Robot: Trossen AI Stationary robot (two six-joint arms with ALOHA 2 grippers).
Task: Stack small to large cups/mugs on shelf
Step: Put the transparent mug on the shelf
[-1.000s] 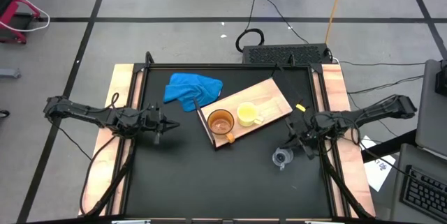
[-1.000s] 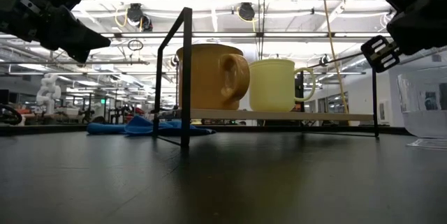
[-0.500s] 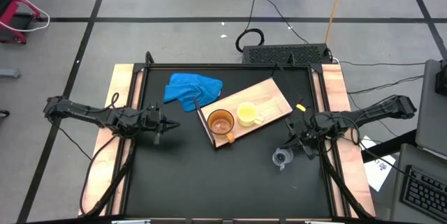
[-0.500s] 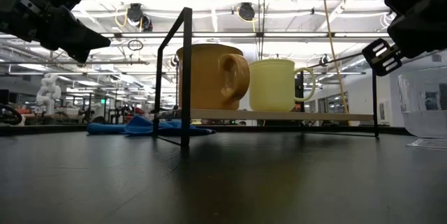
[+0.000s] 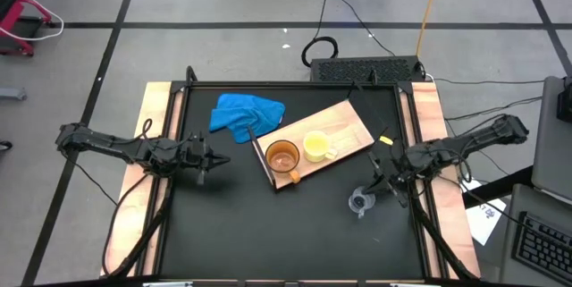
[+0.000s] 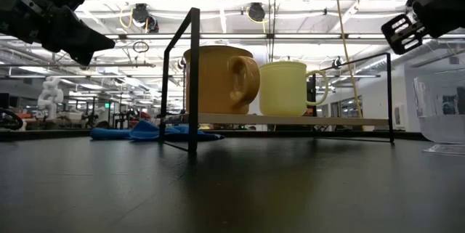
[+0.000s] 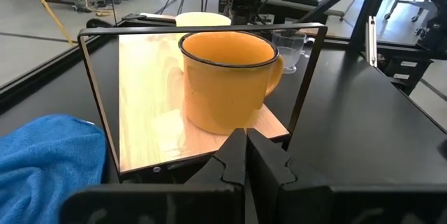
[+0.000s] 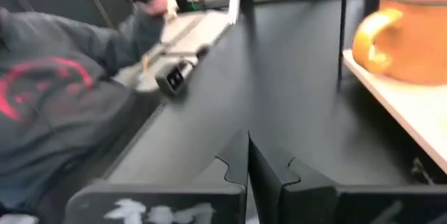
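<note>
An orange-brown mug (image 5: 282,157) and a yellow mug (image 5: 315,147) stand upright side by side on the light-wood shelf board (image 5: 344,124), which rests on a black wire frame (image 6: 192,80). A small clear cup (image 5: 360,202) stands on the black table to the right of the shelf, and it also shows in the low view (image 6: 443,109). My right gripper (image 5: 376,181) is shut and empty, just above and beside the clear cup. My left gripper (image 5: 213,159) is shut and empty at the table's left, pointing at the orange mug (image 7: 230,77).
A crumpled blue cloth (image 5: 246,113) lies at the far left of the table beside the shelf. A person in a grey top (image 8: 56,112) shows beyond the table in the right wrist view. Bare black table (image 5: 268,233) lies in front of the shelf.
My right gripper has risen a little near the clear cup and stays shut. The mugs, the cup and the shelf have not moved.
</note>
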